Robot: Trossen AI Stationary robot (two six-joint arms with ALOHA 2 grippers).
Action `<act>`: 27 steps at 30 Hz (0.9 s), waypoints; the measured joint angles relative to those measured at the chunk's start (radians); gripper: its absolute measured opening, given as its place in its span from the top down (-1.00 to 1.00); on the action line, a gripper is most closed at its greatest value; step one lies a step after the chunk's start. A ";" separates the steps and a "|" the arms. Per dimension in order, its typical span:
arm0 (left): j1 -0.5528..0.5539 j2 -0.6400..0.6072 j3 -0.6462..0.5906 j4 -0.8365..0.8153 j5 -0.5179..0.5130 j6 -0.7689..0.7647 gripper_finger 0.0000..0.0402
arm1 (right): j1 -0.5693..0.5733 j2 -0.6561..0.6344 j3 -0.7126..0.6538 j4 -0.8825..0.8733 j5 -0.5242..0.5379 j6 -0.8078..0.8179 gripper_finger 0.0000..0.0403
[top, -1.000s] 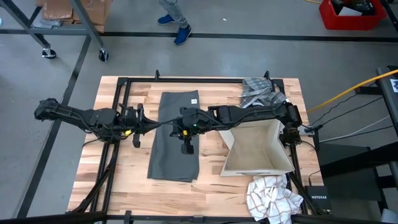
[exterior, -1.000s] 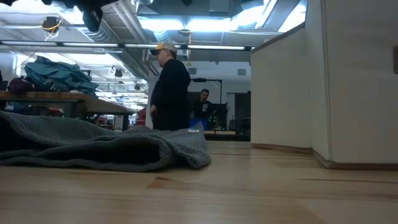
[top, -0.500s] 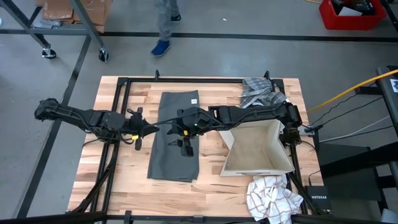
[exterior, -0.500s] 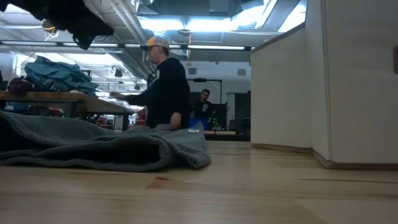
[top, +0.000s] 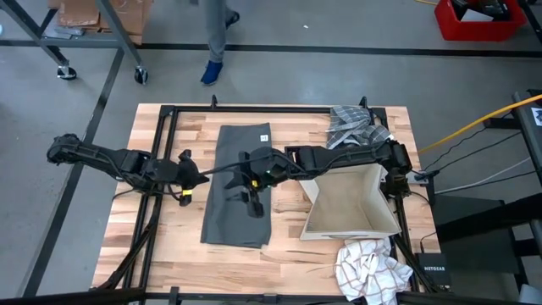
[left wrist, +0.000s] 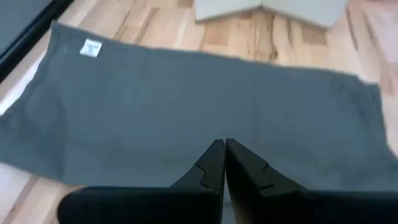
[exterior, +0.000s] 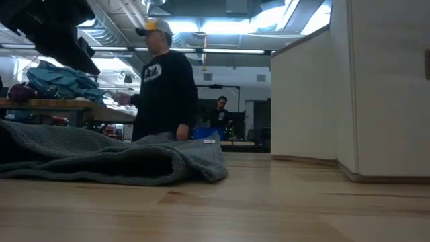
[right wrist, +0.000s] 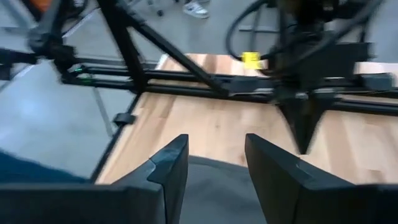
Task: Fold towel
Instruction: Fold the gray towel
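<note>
on the wooden table (top: 169, 229) the grey towel (top: 237, 182) lies half-folded; right gripper (top: 252, 202) hangs unclenched above it, left gripper (top: 185, 193) clenched empty beside its edge, likely regrouping.

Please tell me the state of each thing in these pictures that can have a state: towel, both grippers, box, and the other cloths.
Grey towel: lying flat on the table, folded into a long strip, held by neither gripper.
Left gripper: shut, empty, beside the towel's edge.
Right gripper: open, empty, above the towel.
Box: open, upright, nothing visible inside.
Checked cloth: crumpled at the table's far corner.
White cloth: crumpled at the table's near corner.
</note>
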 joint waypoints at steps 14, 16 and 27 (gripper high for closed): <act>0.000 0.000 -0.009 0.001 0.000 -0.014 0.97 | 0.000 -0.002 0.000 -0.133 -0.028 -0.030 0.20; 0.000 0.000 -0.009 0.001 0.000 -0.014 0.97 | 0.000 -0.002 0.000 -0.200 -0.028 -0.051 0.20; 0.000 0.000 -0.009 0.065 0.000 -0.043 0.97 | 0.028 0.009 -0.001 -0.462 -0.028 0.004 0.20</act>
